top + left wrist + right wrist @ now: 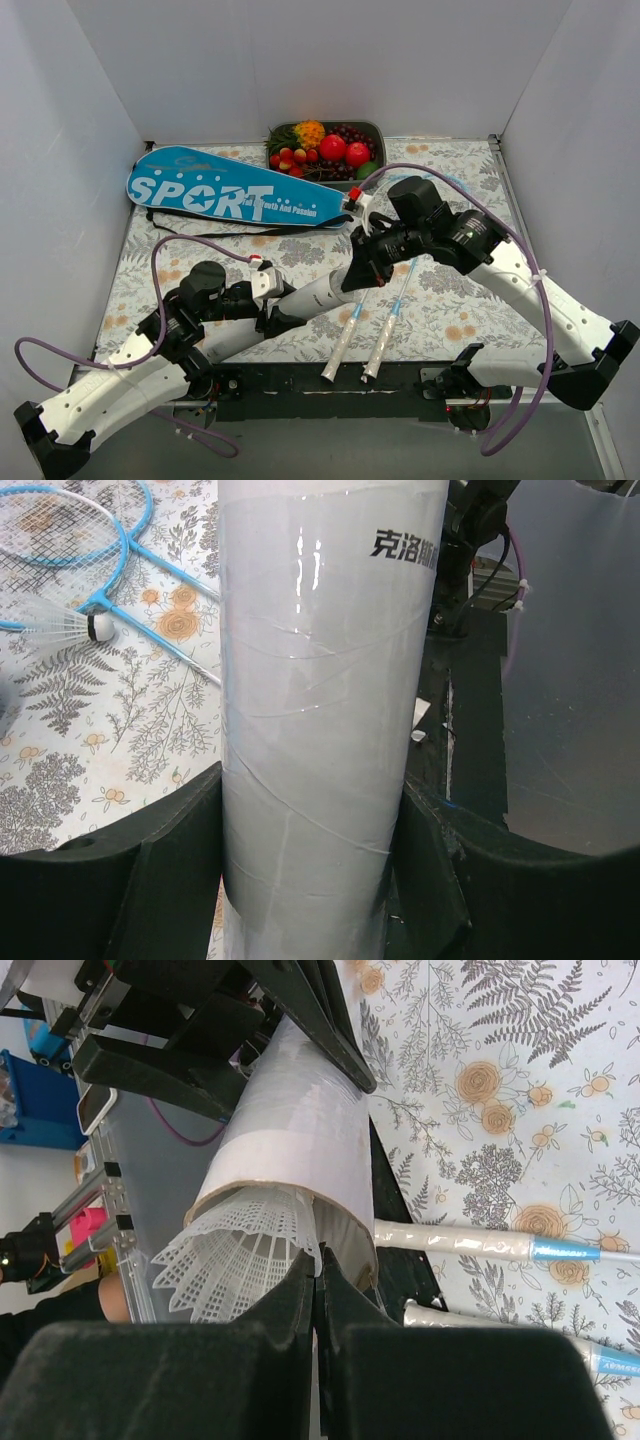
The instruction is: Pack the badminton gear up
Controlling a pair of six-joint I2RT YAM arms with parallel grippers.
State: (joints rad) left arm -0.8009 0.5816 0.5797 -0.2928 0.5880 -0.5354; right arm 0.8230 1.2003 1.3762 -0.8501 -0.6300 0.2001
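Two claws meet at one white tube (320, 680): the left claw (310, 815) hugs its middle, half wide. The right claw (315, 1295) is squeezed tight on the edge of a white shuttlecock (245, 1260) at the tube's open end. Both blue rackets (345, 345) lie under that claw; the blue bag (225, 190) lies beyond it.

The left arm (130, 375) stretched from lower left toward centre, and the left gripper (312, 830) clasped the tube (320, 680). The right gripper (315, 1290) pinched the shuttlecock (240, 1260), its fingers pressed together.
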